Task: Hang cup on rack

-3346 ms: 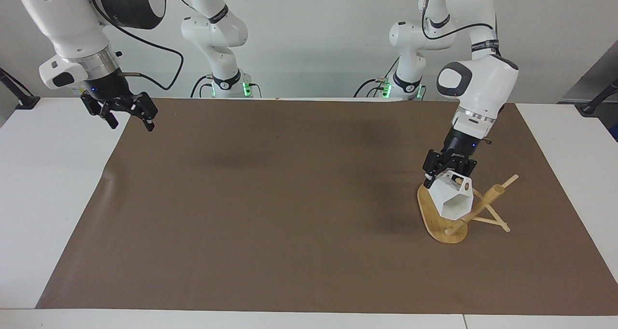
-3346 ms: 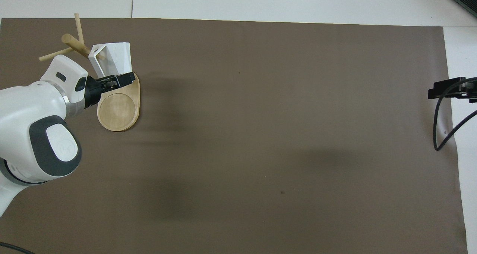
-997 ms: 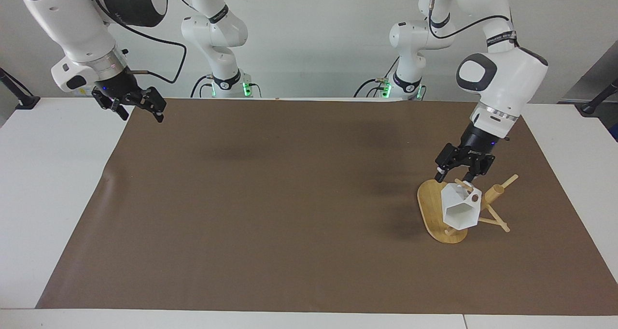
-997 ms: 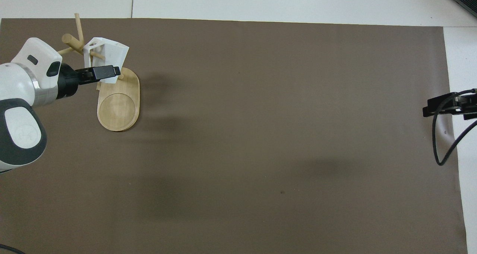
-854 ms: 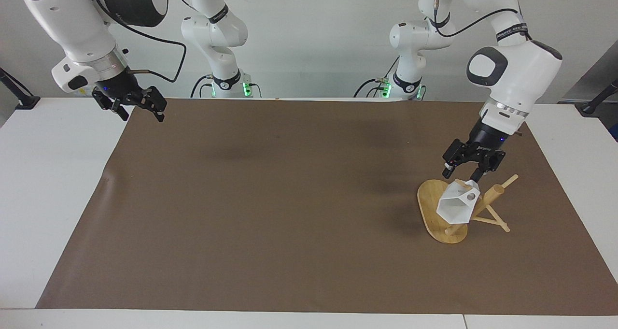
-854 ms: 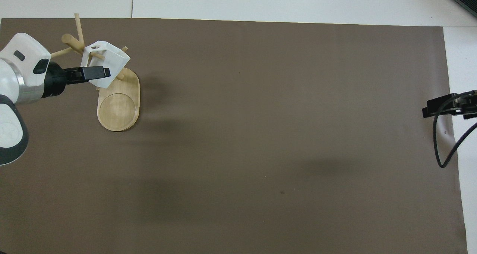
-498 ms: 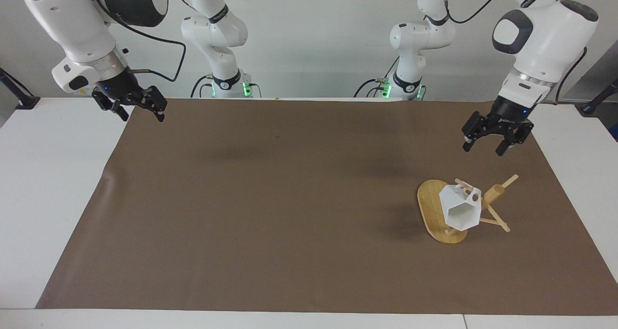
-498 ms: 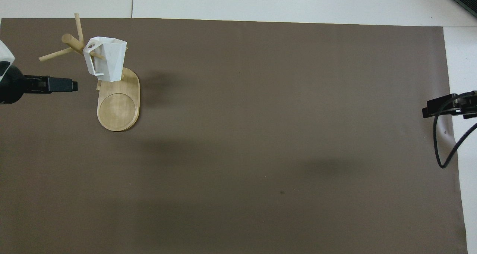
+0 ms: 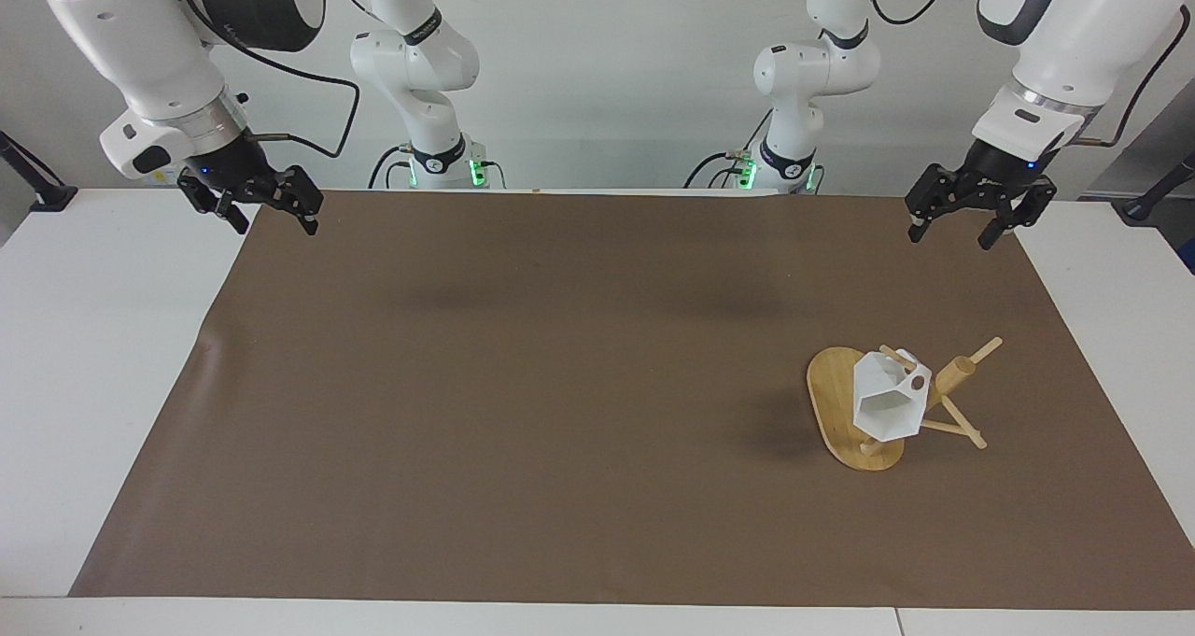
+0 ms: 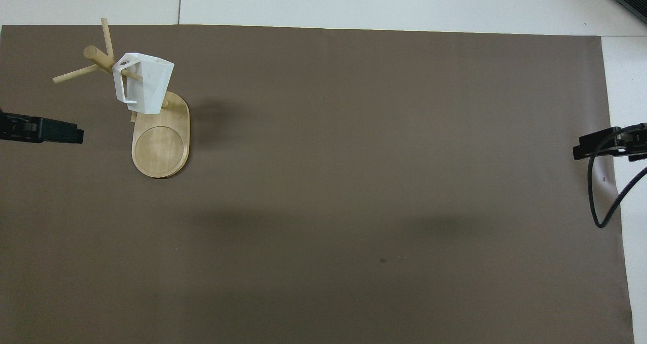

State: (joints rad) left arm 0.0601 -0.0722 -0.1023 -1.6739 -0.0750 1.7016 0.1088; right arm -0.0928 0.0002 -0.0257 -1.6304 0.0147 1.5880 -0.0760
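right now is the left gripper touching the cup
No, the left gripper hangs open over the mat's edge near the robots, well apart from the cup, which hangs by its handle on a peg of the rack.

The cup (image 9: 889,407) has been released onto a peg of the rack (image 9: 845,416), and the left tool (image 9: 962,219), fingers spread, has been withdrawn upward over the bench edge.

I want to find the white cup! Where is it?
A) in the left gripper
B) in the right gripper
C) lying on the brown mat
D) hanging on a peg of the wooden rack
D: the white cup hangs by its handle on a peg of the bamboo mug rack, and no gripper touches it.
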